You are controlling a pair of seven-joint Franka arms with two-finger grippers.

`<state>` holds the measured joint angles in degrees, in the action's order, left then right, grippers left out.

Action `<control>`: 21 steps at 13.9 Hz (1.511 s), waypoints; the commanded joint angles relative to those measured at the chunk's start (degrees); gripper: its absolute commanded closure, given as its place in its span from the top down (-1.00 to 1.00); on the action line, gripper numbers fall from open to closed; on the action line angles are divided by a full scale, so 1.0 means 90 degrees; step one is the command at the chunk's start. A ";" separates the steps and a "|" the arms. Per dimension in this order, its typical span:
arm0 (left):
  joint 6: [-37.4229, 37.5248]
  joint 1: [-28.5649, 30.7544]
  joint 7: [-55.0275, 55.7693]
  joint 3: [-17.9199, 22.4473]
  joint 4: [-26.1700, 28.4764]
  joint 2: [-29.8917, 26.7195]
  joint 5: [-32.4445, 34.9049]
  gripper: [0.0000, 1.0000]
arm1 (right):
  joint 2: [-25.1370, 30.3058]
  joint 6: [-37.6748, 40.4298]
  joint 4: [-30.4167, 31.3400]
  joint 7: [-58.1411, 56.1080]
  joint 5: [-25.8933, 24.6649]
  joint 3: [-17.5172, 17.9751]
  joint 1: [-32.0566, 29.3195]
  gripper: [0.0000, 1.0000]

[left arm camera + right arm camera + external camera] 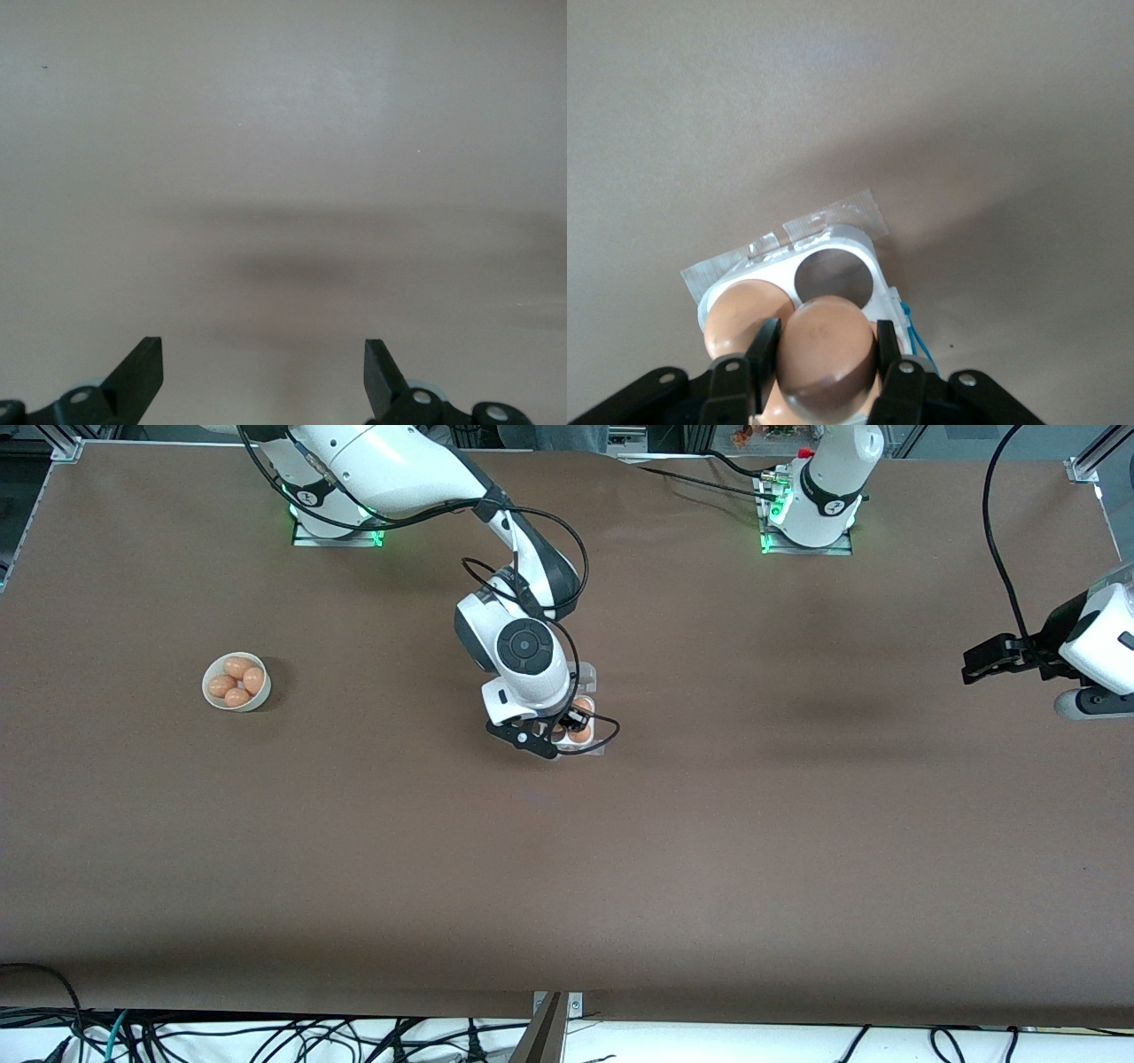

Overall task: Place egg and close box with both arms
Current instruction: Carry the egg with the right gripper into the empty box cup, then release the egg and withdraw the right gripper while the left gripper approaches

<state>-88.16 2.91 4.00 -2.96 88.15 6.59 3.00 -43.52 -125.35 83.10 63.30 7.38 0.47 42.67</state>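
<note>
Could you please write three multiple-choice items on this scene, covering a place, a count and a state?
1. The right end effector is over:
A. the bowl
B. the box
C. bare table

2. Eggs in the white bowl:
A. two
B. four
C. six

3. The left end effector is:
A. open and holding nothing
B. shut on an egg
C. shut on the lid

Answers: 1 B, the right wrist view shows the tray right below it. 2 B, four show in the front view. 3 A, its fingers stand apart over bare table.
</note>
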 commanded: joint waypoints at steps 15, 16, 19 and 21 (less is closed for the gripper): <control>0.0509 -0.1171 0.0745 0.0036 -0.0136 0.0224 -0.0158 1.00 | -0.0009 -0.0408 -0.0318 -0.0176 -0.0144 -0.0295 -0.0025 1.00; 0.0625 -0.1386 0.0892 0.0036 -0.0146 0.0283 -0.0158 1.00 | 0.0001 -0.0369 -0.0318 -0.0361 -0.0165 -0.0325 -0.0044 1.00; 0.0850 -0.1962 0.1118 0.0036 -0.0146 0.0478 -0.0158 0.86 | 0.0244 -0.0204 -0.0298 -0.0986 -0.0127 -0.0598 -0.0170 1.00; 0.1103 -0.2256 0.1264 0.0036 -0.0156 0.0605 -0.0303 0.53 | 0.0439 0.0215 -0.0289 -0.1474 -0.0136 -0.0657 -0.0375 1.00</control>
<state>-80.90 -15.26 14.24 -3.27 88.19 10.57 2.34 -42.37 -127.01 80.04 54.17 6.59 -5.33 40.99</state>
